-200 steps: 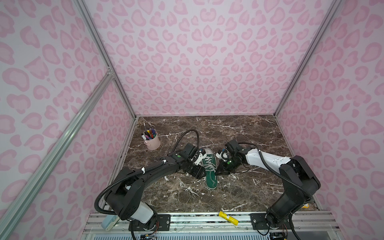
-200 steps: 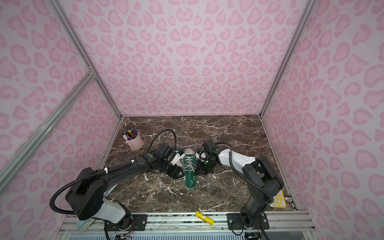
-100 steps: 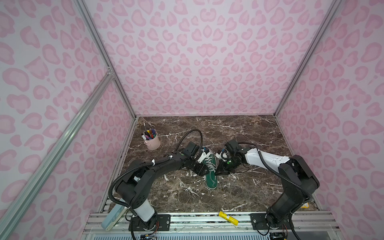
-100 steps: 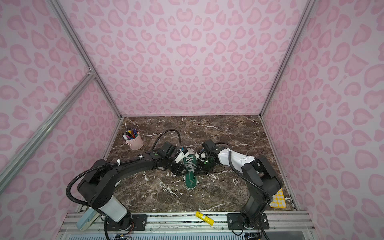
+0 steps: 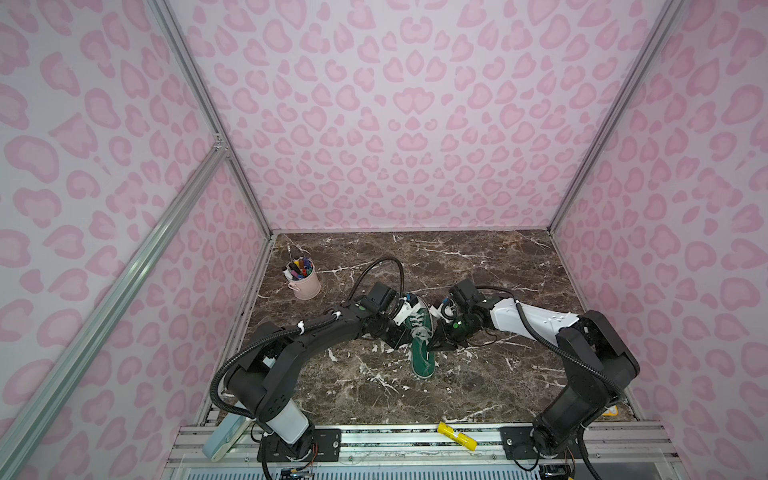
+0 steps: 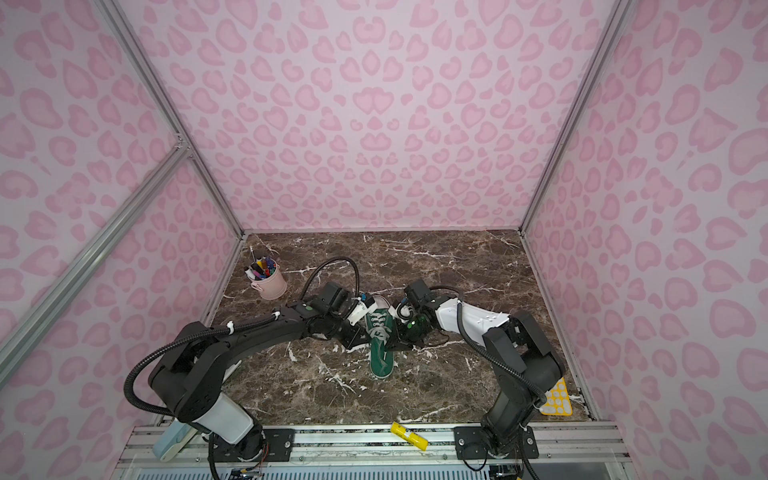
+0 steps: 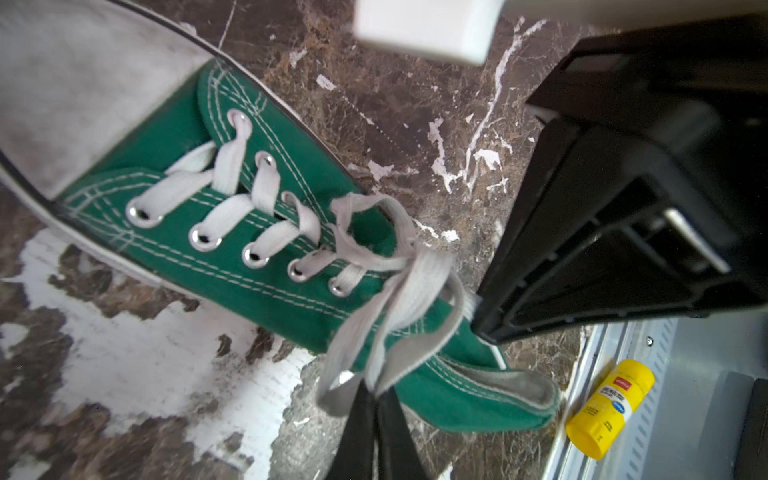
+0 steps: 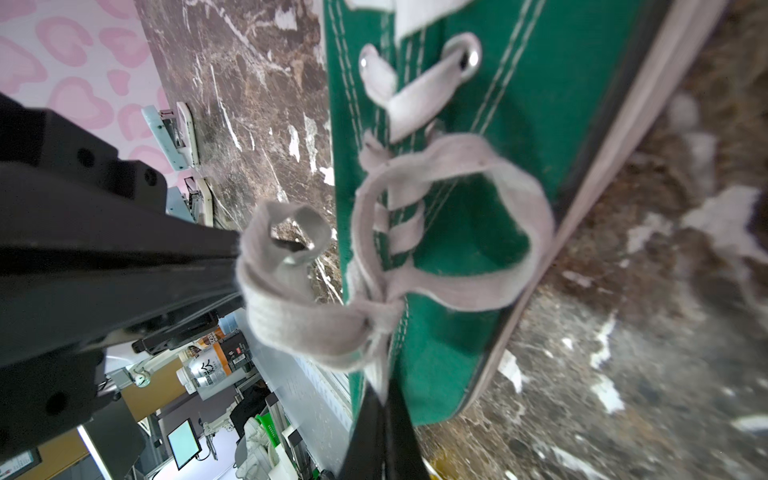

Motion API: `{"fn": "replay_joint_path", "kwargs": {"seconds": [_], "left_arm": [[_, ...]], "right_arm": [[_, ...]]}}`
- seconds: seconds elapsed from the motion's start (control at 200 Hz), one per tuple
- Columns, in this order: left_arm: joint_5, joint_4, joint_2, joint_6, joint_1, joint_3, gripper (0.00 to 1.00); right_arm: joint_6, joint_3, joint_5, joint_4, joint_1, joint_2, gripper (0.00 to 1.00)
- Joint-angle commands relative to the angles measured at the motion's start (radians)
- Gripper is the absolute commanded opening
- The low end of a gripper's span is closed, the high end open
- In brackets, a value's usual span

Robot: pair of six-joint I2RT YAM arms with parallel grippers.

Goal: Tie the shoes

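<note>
The green canvas shoe [image 5: 422,353] with a white toe cap stood on its sole mid-table [image 5: 478,257], heel toward the front. Its off-white laces [image 7: 395,291] formed a loose, looped knot.

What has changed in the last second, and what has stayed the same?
The left gripper, open one second ago, has shut on a loop of the off-white lace. The right gripper stayed shut on the lace, and the green sneaker kept its place.

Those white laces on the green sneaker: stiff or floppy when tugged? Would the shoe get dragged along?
Probably floppy: the laces sag in soft, flat loops. The woven fabric likely grips well rather than slipping. The canvas sneaker looks light, so a hard tug might drag it.
</note>
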Motion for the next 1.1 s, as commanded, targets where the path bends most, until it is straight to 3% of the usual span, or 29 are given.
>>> {"fn": "replay_joint_path", "kwargs": {"seconds": [0.0,0.305,0.48,0.765,1.095], "left_arm": [[-0.025,-0.044,-0.015,0.008,0.006,0.022,0.06],[-0.057,-0.092,-0.039,0.012,0.016,0.044,0.05],[-0.049,-0.111,-0.028,0.013,0.017,0.058,0.05],[-0.049,-0.136,-0.038,0.018,0.017,0.070,0.05],[-0.049,-0.138,-0.050,-0.003,0.004,0.066,0.06]], "right_arm": [[0.037,-0.002,-0.032,0.054,0.013,0.003,0.00],[0.084,0.027,-0.038,0.121,0.051,0.036,0.00],[0.062,0.038,-0.016,0.073,0.029,0.005,0.25],[-0.127,0.110,0.164,-0.222,-0.089,-0.124,0.35],[-0.226,0.222,0.236,-0.244,0.002,-0.021,0.40]]}}
